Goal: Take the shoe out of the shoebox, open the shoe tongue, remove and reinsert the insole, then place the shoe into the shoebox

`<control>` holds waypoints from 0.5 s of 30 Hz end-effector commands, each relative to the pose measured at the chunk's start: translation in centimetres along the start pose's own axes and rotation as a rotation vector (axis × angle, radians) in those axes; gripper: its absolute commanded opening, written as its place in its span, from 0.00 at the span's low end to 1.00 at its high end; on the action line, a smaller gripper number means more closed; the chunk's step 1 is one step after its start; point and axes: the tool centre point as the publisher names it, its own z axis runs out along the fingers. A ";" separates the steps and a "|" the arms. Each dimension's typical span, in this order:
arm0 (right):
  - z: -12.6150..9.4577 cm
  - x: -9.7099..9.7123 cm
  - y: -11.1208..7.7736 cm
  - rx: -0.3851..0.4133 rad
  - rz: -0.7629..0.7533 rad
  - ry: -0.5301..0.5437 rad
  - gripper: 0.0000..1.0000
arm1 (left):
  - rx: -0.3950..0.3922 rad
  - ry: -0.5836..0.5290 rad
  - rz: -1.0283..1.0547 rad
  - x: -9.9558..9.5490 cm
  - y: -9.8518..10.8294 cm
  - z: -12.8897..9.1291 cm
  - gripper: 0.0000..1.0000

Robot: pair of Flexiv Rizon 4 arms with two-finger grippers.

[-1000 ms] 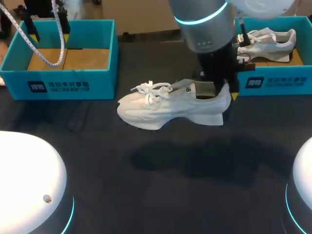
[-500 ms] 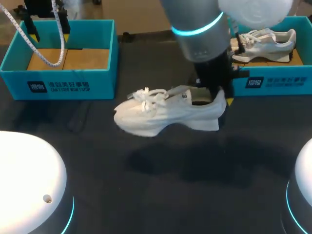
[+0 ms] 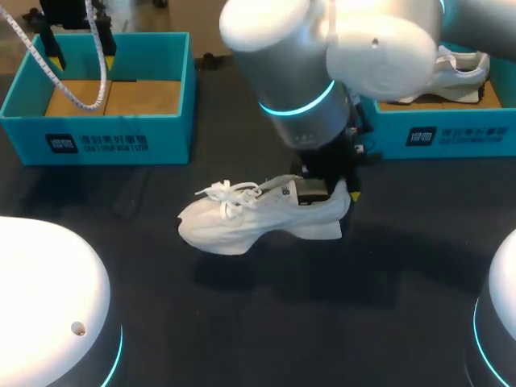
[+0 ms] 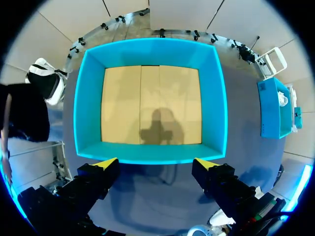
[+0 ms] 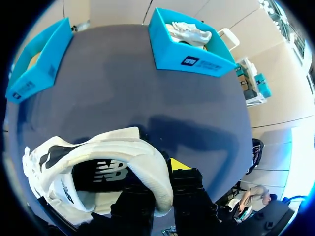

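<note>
White chunky-soled shoe (image 3: 258, 218) with white laces, heel collar pinched by right gripper (image 3: 329, 187), left gripper (image 4: 155, 163) spread wide

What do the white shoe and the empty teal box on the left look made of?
White laced sneaker: matte textile or synthetic upper, likely foam sole; soft, dull surface. Teal open shoebox: apparently printed cardboard, smooth walls, bare tan flaps inside.

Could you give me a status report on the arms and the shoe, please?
Right gripper shut on white sneaker, at the heel, mid-table. Left gripper open over empty left shoebox. Second sneaker in the right shoebox; nothing in the way.
</note>
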 end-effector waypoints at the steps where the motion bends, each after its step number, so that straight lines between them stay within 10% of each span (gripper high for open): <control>1: 1.9 1.6 -1.3 0.006 0.061 -0.021 0.00 | -0.001 0.000 0.000 0.0 0.0 0.0 1.00; 15: 7.7 5.1 -2.3 -0.003 0.055 0.028 0.00 | -0.001 0.000 0.000 0.0 0.0 0.0 1.00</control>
